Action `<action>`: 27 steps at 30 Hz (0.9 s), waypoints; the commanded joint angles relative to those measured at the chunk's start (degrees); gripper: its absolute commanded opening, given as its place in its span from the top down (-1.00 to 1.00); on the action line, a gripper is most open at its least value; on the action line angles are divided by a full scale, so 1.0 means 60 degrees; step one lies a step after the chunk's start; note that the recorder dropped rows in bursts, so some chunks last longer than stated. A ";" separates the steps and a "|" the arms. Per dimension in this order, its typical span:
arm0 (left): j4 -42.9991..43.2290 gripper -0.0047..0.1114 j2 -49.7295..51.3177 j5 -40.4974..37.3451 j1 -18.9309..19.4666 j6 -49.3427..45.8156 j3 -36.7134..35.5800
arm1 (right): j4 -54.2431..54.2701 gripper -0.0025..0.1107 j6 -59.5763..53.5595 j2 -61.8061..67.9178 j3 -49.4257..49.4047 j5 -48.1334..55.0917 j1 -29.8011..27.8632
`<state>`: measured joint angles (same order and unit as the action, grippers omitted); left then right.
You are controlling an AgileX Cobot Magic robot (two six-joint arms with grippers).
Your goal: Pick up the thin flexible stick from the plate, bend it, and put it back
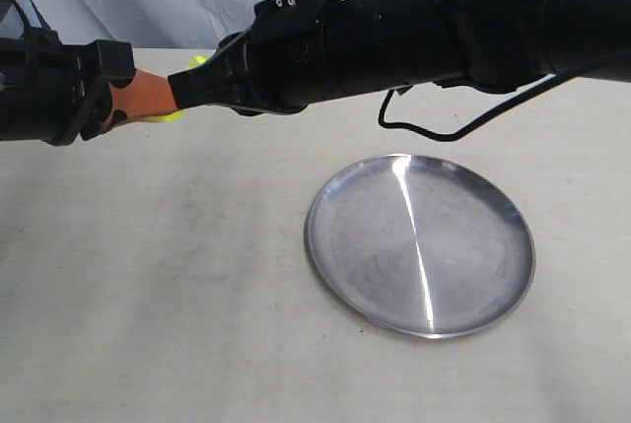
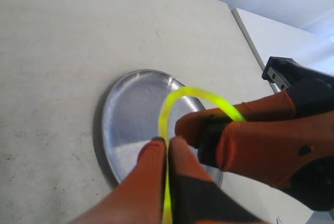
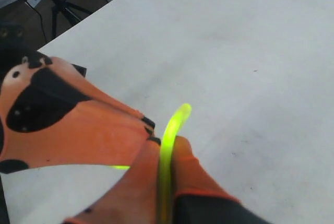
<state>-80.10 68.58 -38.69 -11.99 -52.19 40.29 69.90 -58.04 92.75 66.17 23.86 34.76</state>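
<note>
Because my left hand (image 2: 167,144) and right hand (image 3: 166,148) each clamp an end, close together, the thin flexible stick (image 2: 195,92) arches, probably clear of the plate (image 1: 365,246).

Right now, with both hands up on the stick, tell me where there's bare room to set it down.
The plate is bare all over. The table left of the plate in the exterior view is bare too. It is crowded only above the far left, where the left hand and right hand pinch the bent stick.
</note>
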 commanded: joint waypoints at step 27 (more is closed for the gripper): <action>-0.1387 0.92 0.0013 -0.1124 -0.0174 -0.0904 0.0141 | -0.1637 0.96 0.1268 -0.0807 -0.0328 -0.0499 0.0106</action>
<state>-86.70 68.72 -43.32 -12.11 -57.55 40.68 62.16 -52.14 88.57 64.46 19.64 34.87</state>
